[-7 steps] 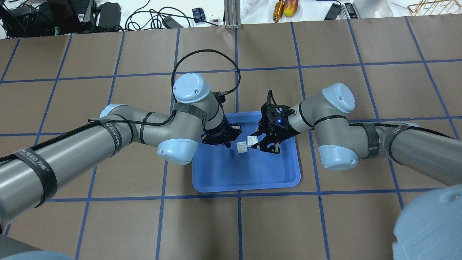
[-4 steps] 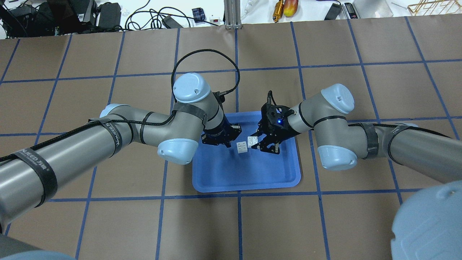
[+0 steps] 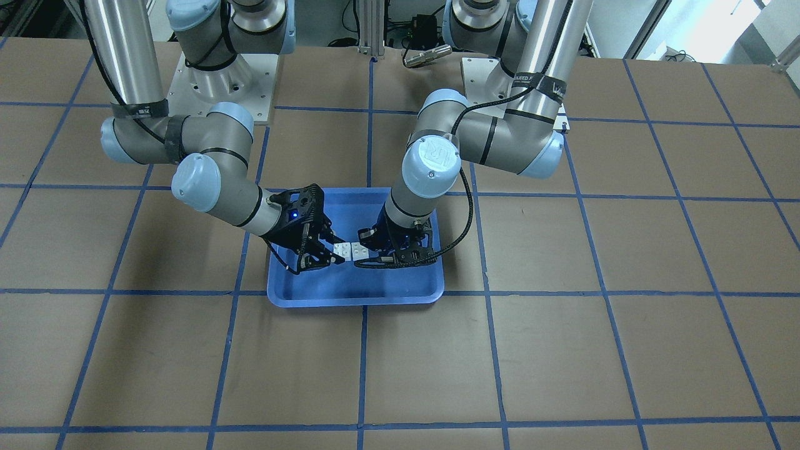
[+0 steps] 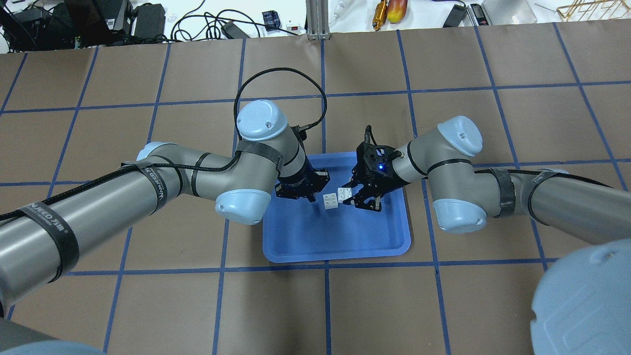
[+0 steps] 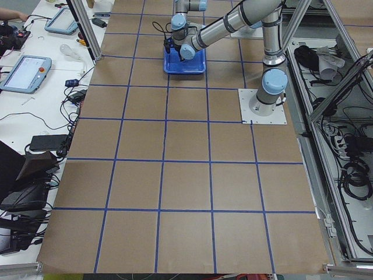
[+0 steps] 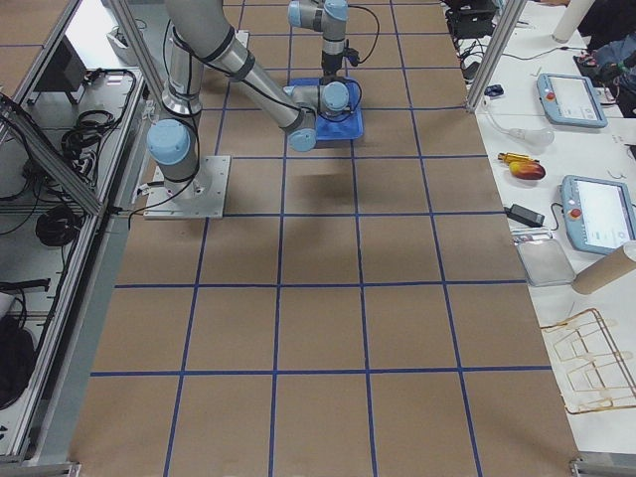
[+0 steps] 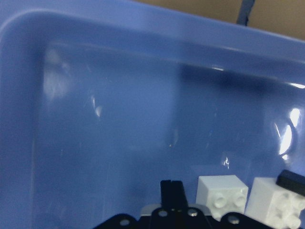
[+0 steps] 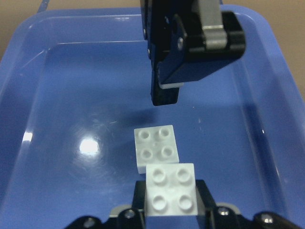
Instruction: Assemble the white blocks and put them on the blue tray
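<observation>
The blue tray (image 4: pixel 335 236) lies mid-table; it also shows in the front view (image 3: pixel 356 284). Two white blocks are over its far half. My right gripper (image 4: pixel 355 197) is shut on one white block (image 8: pixel 170 188), studs up, held low over the tray (image 8: pixel 71 119). The other white block (image 8: pixel 157 148) lies on the tray floor just ahead of it, and the two nearly touch (image 4: pixel 331 201). My left gripper (image 4: pixel 311 197) looks shut and empty, hovering just beyond the loose block (image 7: pixel 221 193). Its fingers (image 8: pixel 164 95) point down at the tray.
The brown table with blue grid tape surrounds the tray. Cables, tools and tablets lie on the white benches past the table's far edge (image 4: pixel 222 24). Both arms' elbows hang over the tray's left and right sides.
Almost nothing has changed. The right arm's elbow has shifted a little, and the left gripper has stayed where it was. The blocks are where they were.
</observation>
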Robot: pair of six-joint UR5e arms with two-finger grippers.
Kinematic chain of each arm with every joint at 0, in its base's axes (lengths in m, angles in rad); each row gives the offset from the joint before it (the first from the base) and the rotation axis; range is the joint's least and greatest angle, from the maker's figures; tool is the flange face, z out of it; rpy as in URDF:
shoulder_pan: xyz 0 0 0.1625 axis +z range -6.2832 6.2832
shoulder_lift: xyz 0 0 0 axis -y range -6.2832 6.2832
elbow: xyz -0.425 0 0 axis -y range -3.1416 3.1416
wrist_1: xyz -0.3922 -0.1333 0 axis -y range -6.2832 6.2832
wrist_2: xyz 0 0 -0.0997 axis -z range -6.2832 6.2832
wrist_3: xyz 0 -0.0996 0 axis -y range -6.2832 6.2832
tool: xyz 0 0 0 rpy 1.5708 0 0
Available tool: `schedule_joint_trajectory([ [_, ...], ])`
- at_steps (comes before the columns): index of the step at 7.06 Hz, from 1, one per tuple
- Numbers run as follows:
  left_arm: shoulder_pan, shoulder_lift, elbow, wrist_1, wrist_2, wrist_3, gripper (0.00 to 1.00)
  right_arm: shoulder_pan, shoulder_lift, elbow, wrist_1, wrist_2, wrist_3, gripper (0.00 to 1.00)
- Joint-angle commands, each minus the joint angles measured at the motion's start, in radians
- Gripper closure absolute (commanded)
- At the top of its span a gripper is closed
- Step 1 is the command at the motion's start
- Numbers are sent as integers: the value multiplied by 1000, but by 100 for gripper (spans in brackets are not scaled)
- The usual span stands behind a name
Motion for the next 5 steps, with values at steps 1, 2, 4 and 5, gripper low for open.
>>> schedule_joint_trajectory([
  [1,-2,-3,0,0,-2,-1,100,11,7,1,-4,1,0,100],
  [2,-3,-3,0,0,-2,-2,100,14,7,1,-4,1,2,100],
  [4,-2,-3,0,0,-2,-1,100,14,7,1,-4,6,6,12],
  [5,-2,-3,0,0,-2,-2,100,14,7,21,-8,6,6,0],
])
